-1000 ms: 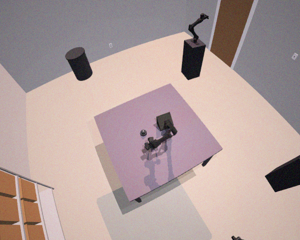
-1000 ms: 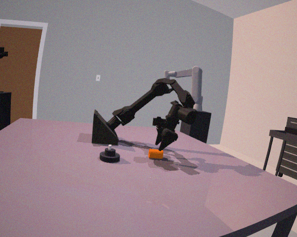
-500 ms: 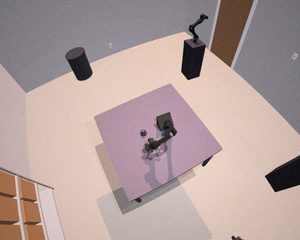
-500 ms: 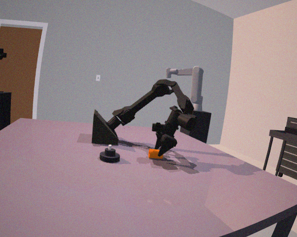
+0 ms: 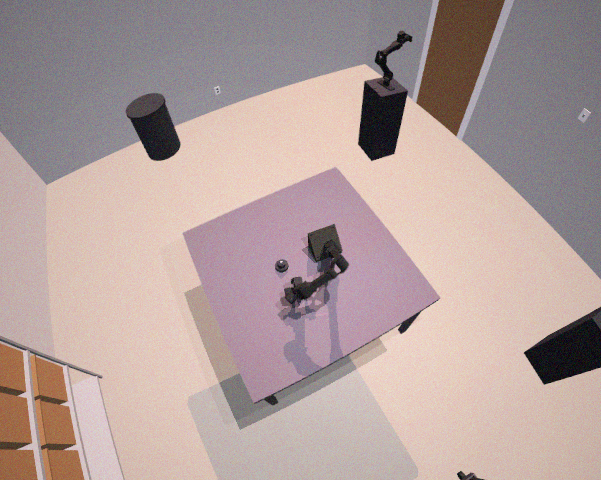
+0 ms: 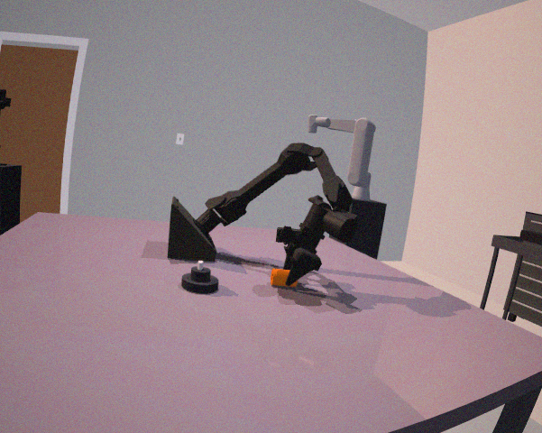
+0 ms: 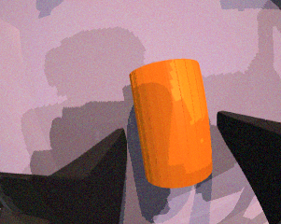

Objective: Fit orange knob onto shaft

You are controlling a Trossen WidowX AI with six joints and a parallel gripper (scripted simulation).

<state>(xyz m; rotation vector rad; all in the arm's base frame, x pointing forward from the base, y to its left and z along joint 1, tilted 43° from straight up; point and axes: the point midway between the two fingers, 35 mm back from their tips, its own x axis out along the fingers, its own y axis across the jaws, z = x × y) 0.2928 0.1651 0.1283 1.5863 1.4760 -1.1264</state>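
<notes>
The orange knob [image 6: 278, 277] [image 7: 177, 135] lies on its side on the table, its hole not in sight. In the top view the arm hides it. My gripper [image 6: 288, 275] [image 7: 173, 126] is open and low over the knob, with one finger on each side. The wrist view shows a gap between each finger and the knob's sides. The round black pedestal [image 5: 278, 269] [image 6: 199, 285] stands upright on the table, left of the knob in the exterior view. Its silver shaft [image 6: 199, 264] points up, bare; its flat side cannot be made out.
The arm's dark wedge-shaped base [image 5: 323, 241] [image 6: 187, 237] stands on the purple table [image 5: 259, 222] [image 6: 122, 354], behind the pedestal in the exterior view. Shadows of the arm fall around the knob. Other robots on dark stands, a black bin [image 5: 155, 129] and shelves stand away from the table.
</notes>
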